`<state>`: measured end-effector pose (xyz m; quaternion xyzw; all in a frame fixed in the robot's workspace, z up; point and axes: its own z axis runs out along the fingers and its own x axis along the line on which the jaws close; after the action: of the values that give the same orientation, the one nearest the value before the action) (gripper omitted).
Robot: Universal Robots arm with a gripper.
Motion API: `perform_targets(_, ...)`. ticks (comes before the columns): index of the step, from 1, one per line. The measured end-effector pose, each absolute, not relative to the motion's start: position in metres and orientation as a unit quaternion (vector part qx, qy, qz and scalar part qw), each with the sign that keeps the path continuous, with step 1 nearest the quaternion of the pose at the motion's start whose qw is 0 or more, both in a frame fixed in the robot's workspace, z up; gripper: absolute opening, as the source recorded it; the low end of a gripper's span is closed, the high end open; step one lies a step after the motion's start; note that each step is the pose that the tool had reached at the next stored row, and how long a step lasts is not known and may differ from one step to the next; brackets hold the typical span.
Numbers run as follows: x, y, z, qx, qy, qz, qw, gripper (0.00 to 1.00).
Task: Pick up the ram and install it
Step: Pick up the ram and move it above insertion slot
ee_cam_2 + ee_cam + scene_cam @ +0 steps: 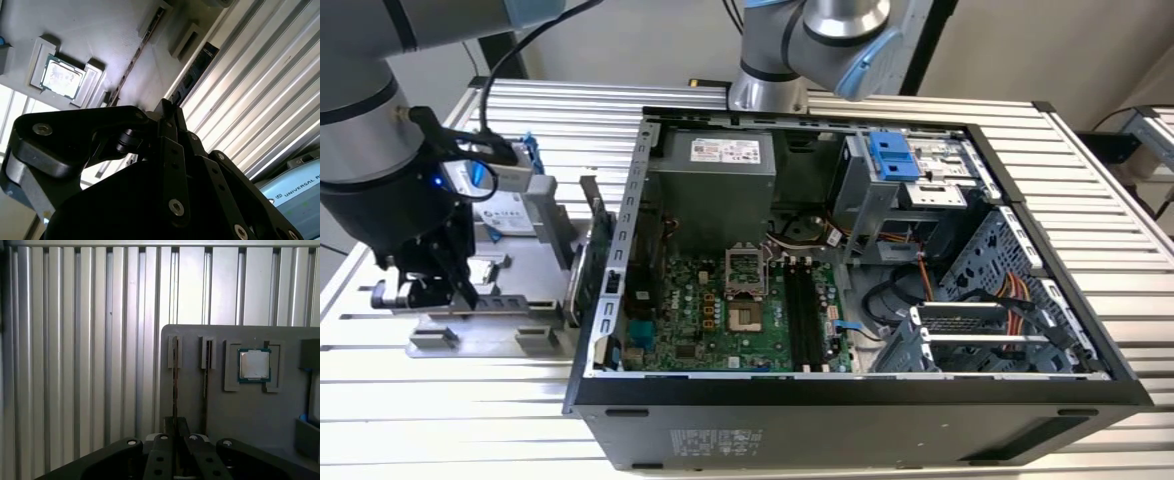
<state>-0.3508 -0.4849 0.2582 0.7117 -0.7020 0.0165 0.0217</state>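
The arm stands at the exterior view's left, beside the open computer case. Its wrist points straight down and the gripper sits low over the grey holder tray on the ribbed metal table. In both wrist views the black fingers are drawn in narrow, almost together. The ram is held on its edge above the tray's empty slot nearest the table side, and it runs straight up into the pinch of the gripper, so from here it looks clamped on the stick's top edge. The second wrist view shows the same: the dark ram leads down to the fingertips of the gripper, raised clear of its slot. A second thin stick stands in the slot just beside it, apart from the fingers. A square processor chip lies in its own recess farther along the tray.
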Motion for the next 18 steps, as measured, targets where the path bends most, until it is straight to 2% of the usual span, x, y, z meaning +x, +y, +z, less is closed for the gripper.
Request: perform_targets(18, -0.3508, -0.4848, 0.2673, 0.711, -0.702, 0.016, 0.022, 0.00)
